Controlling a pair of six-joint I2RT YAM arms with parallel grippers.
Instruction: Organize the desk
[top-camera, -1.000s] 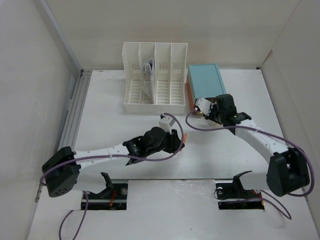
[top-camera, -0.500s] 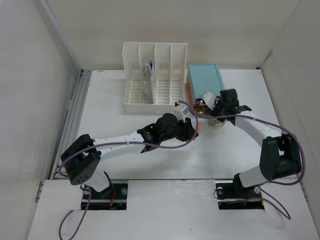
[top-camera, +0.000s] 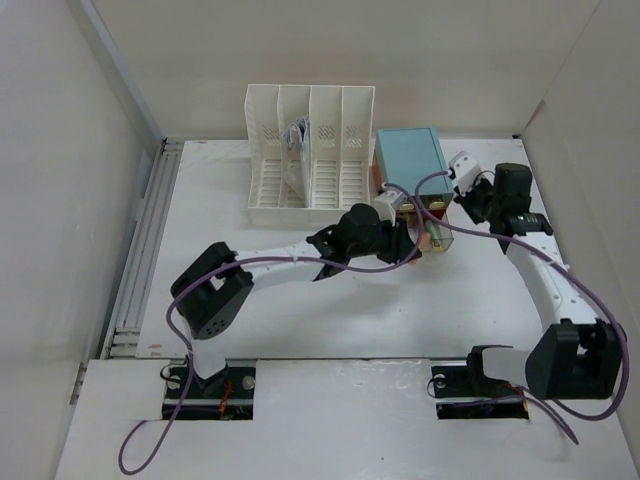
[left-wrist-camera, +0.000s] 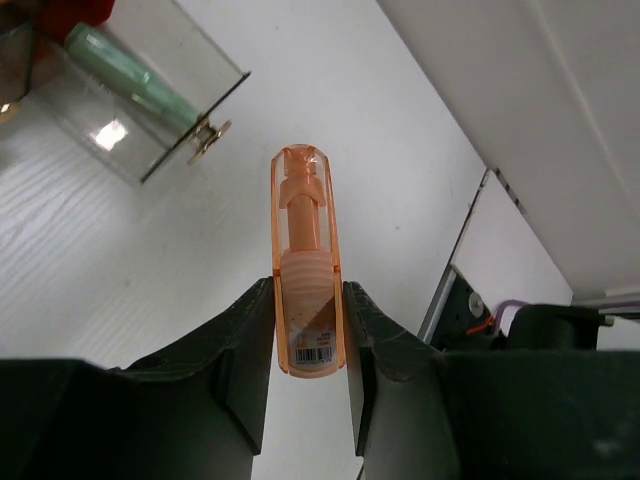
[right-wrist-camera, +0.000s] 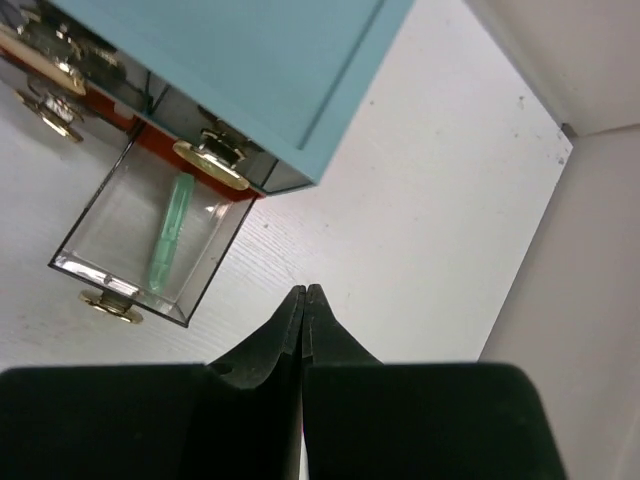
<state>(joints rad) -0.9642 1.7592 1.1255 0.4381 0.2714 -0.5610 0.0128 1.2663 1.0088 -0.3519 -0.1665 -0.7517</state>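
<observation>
Desk (top-camera: 210, 220) below, left fingers (left-wrist-camera: 240, 345) pinch orange tube (left-wrist-camera: 307, 260); right fingers (right-wrist-camera: 285, 335) pressed together.

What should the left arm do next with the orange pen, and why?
Probably carry it over the open clear drawer and lower it in. The left end effector grips the orange pen short of the drawer, which holds one green pen; the right end effector is shut and clear of it.
</observation>
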